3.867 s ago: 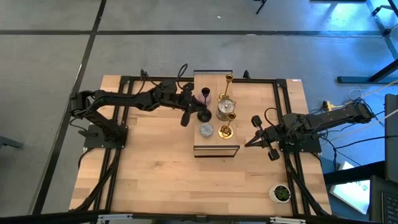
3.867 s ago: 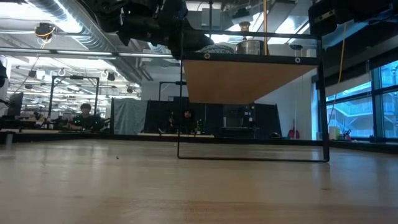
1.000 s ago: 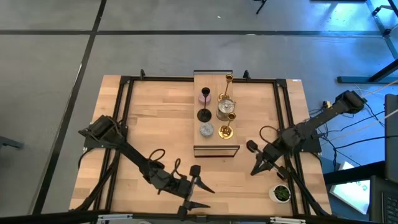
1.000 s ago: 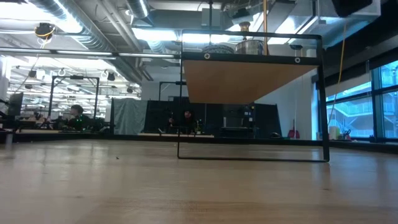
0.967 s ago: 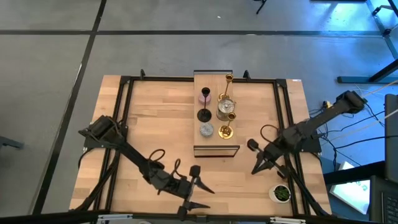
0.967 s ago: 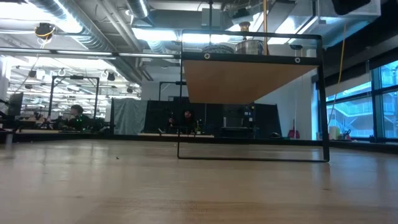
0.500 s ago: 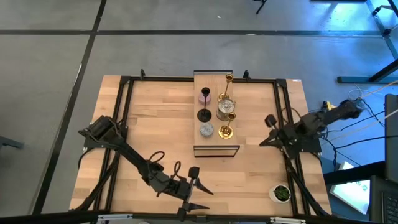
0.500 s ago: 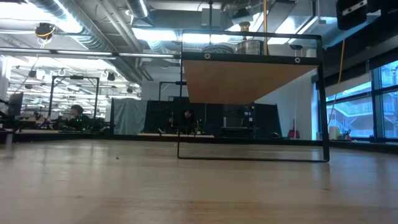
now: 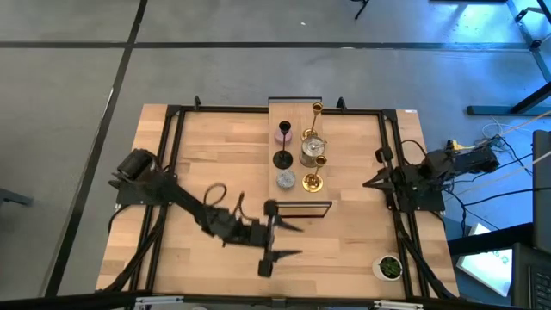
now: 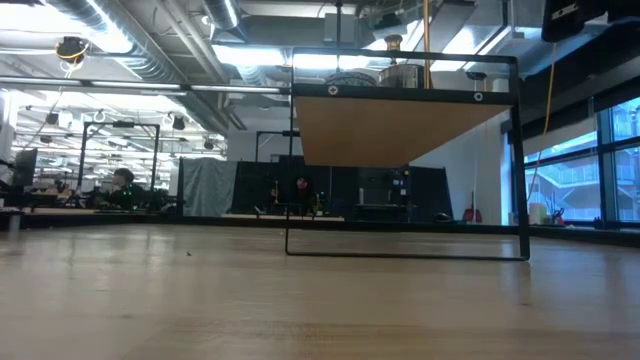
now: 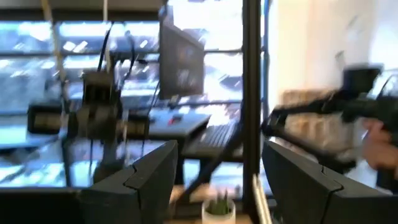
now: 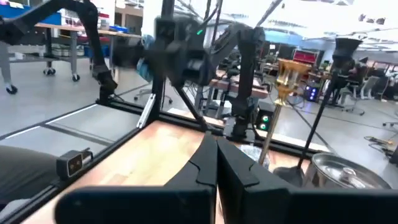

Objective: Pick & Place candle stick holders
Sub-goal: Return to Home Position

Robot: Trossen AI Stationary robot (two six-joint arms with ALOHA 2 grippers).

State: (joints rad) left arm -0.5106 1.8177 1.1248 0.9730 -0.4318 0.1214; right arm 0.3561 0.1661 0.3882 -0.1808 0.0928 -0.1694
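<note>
the left gripper hangs over the pale wooden table. its two dark fingers are spread wide, with nothing between them and nothing touching them. just past its fingertips stands one raised shelf, a light-wood board on a thin black frame.

all six candle stick holders stand on this shelf, in two rows of three. the row on the side of the left fingers holds one lilac-pink holder, one black stemmed holder and one grey-blue round holder. the row on the side of the right fingers holds one tall shiny gold stemmed holder, one silver holder and one short shiny gold stemmed holder.

the right gripper points at the shelf, near the short gold holder but apart from it. its two fingers are pressed together and hold nothing.

one small white pot with a green plant sits on the table, well apart from the right fingers.
</note>
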